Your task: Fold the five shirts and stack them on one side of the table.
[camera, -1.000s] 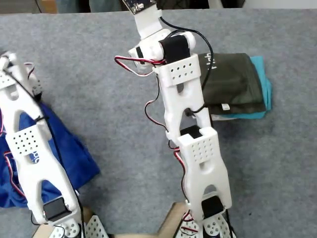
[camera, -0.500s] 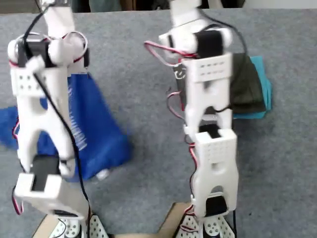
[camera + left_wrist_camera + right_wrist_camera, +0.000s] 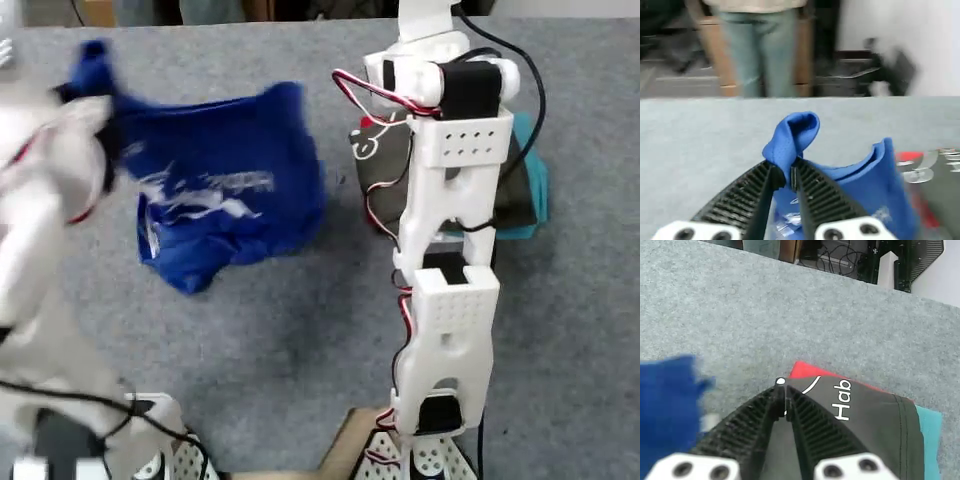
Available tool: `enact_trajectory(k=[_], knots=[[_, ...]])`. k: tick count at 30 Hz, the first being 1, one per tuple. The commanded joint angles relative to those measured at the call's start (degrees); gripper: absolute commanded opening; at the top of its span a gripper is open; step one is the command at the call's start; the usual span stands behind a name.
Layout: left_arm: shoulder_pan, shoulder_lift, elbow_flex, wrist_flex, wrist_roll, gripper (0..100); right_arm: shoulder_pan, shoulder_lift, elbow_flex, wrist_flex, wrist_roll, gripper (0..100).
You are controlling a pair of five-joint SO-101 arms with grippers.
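Above the table [image 3: 270, 340], the left fingers [image 3: 757, 192] clamp the blue shirt [image 3: 225, 190].

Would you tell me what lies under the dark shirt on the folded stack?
A red shirt and a teal shirt peek out at the edges beneath the dark shirt. Any further layers are covered by it.

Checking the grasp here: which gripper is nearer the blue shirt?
Left. The left gripper pinches a fold of the blue shirt; the right gripper sits apart, at the dark shirt's edge.
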Motion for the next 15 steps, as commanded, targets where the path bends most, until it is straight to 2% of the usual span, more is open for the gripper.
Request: enact_trajectory(k=[1,7,12,15], knots=[[-13.8,-9.6,16.4,0.3,-6.3,3,-2.5,-2.7,0.9,0.1,0.5,1.5],[-32.0,-21.2,43.3,0.3,-19.1,3,-11.5,0.1,4.9,-0.1,0.5,1.5],[-50.1,-19.7,53.6,-0.8,-33.8,3,-20.6,5.8,6.6,-0.2,-2.5,1.6],[-58.1,-14.2,57.2,-0.9,-39.5,3,-26.2,10.7,6.2,-0.3,-5.6,1.6]])
